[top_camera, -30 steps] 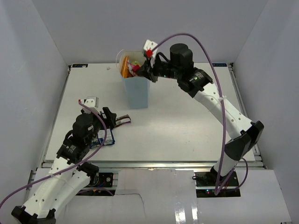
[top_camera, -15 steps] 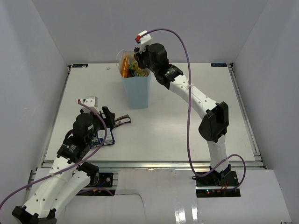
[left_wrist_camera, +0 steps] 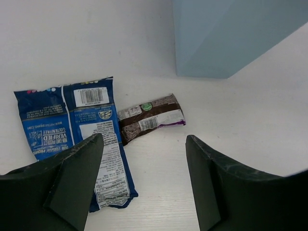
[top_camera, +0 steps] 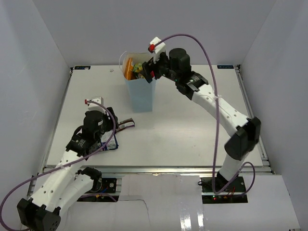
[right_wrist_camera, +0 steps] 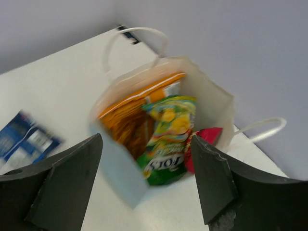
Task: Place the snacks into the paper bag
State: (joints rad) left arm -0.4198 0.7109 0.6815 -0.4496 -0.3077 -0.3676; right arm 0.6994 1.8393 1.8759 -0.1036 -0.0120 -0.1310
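- Looking down from the top external view, the right claw (top_camera: 148,72) hangs at the mouth of the paper bag (top_camera: 141,96), fingers spread wide and nothing between them; its arm reaches far forward and to the left from its base, elbow raised, wrist tipped down over the bag's rim
- The bag stands upright at the back middle of the surface (top_camera: 192,125); the left claw (top_camera: 111,122) sits low at the front left, its arm folded close to its base
- My reading: one drop is done and the step in hand is the pickup of the packets not yet bagged
- From the left wrist, the left claw's fingers are wide apart and empty, poised above the blue pouch (left_wrist_camera: 82,130) and the dark brown bar (left_wrist_camera: 150,117), which lie flat just beside each other, near the bag's foot
- The next move likely calls for lowering over the bar, centring it between the fingers and closing
- From the right wrist, slightly blurred, the bag holds the orange chip bag (right_wrist_camera: 139,110), the yellow-green pouch (right_wrist_camera: 168,137) and the red-pink wrapper (right_wrist_camera: 204,144); no teal pouch is visible
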